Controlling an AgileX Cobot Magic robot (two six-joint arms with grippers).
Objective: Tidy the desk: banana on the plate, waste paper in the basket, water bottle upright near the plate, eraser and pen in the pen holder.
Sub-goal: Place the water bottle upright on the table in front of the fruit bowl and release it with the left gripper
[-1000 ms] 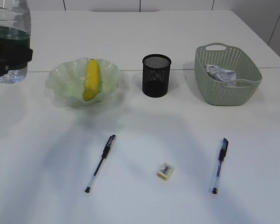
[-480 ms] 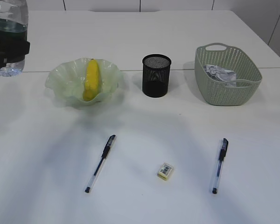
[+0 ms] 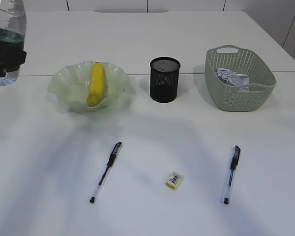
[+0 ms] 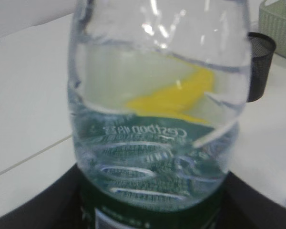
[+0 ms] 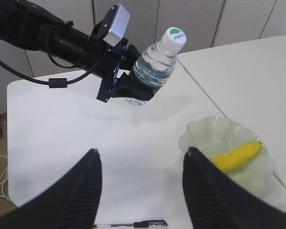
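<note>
My left gripper (image 5: pixel 135 87) is shut on the water bottle (image 3: pixel 5 39), holding it above the desk (image 3: pixel 152 142) at the far left, left of the plate (image 3: pixel 64 86). In the right wrist view the bottle (image 5: pixel 155 64) leans a little, white cap upward. It fills the left wrist view (image 4: pixel 157 119). The banana (image 3: pixel 96 83) lies in the plate. The waste paper (image 3: pixel 232 77) sits in the basket (image 3: pixel 238 98). Two pens (image 3: pixel 105 172) (image 3: pixel 231 173) and the eraser (image 3: pixel 174 180) lie on the desk in front of the pen holder (image 3: pixel 164 79). My right gripper (image 5: pixel 141 151) hangs open and holds nothing.
A seam line (image 3: pixel 39 74) crosses the desk behind the plate. The desk's far edge and a wall of white panels (image 3: pixel 187 5) lie beyond. The left arm (image 5: pixel 43 33) with its cable reaches in from the left side.
The left gripper has carried the water bottle a little further left and slightly up in the exterior view. Nothing else has moved.
</note>
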